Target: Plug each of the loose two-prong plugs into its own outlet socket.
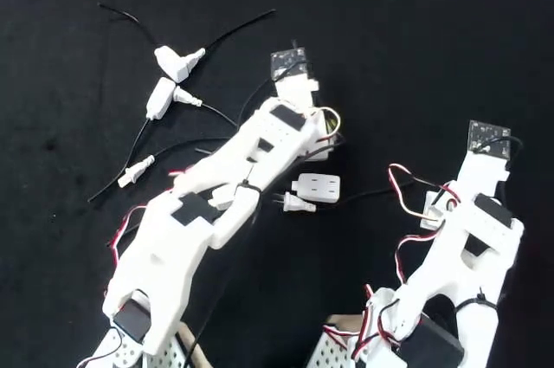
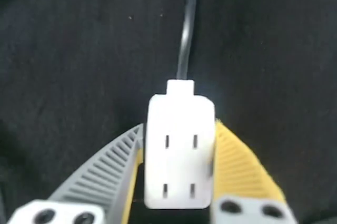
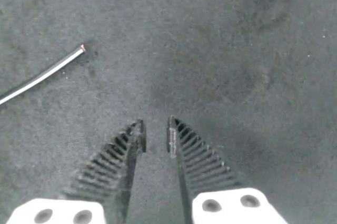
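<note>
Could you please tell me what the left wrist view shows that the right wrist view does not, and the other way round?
Left wrist view: the left end effector is closing on a white socket whose four slots face the camera, and a black cord runs away from the socket. Right wrist view: the right end effector holds nothing, its fingertips a narrow gap apart, and a loose wire ends well clear of it. Both: an end effector over black cloth.
</note>
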You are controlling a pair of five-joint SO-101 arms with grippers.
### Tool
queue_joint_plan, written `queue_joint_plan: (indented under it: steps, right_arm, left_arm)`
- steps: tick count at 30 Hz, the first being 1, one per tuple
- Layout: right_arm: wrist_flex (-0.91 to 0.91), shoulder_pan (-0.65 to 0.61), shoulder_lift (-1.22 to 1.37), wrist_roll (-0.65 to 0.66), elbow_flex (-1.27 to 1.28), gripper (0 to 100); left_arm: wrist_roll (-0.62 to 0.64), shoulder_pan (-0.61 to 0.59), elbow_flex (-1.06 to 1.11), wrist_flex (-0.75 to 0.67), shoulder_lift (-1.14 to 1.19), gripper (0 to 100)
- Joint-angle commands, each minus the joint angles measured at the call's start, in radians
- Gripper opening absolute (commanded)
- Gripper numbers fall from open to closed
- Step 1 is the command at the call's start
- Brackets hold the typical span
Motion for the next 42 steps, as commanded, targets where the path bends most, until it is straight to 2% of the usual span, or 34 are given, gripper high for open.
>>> queue_joint_plan:
  steps: [1,6,14,18,22,25,34,38,42]
  right_arm:
    - [-0.018,0.009,-0.005,-0.002,-0.004,7.4]
    - [-0.018,0.009,-0.005,-0.005,-0.004,7.4]
    - [-0.018,0.009,0.001,-0.006,-0.004,7.4]
    - [-0.018,0.009,0.001,-0.006,-0.004,7.4]
    - [-0.018,0.009,0.001,-0.006,-0.004,7.4]
    - [-0.018,0.009,0.001,-0.006,-0.004,7.4]
    - [-0.018,-0.041,0.002,-0.003,-0.004,7.4]
    - [-0.018,-0.054,0.002,-0.003,-0.004,7.4]
    - [-0.014,-0.087,-0.004,-0.003,-0.005,7.4]
  left_arm:
    - [-0.104,-0.005,-0.108,0.117,-0.023,5]
    - [-0.203,0.005,-0.154,0.242,-0.041,3]
    - [-0.502,0.073,-0.206,0.608,-0.311,3]
    - [-0.687,0.104,-0.119,0.760,-0.470,3]
    - [-0.838,0.090,0.065,0.848,-0.641,3]
    - [-0.921,0.091,0.292,0.829,-0.822,3]
    - [-1.128,0.079,1.144,0.539,-1.524,3]
    - [-1.286,0.054,1.408,0.425,-1.639,3]
    - [-1.327,-0.104,1.526,0.227,-1.620,3]
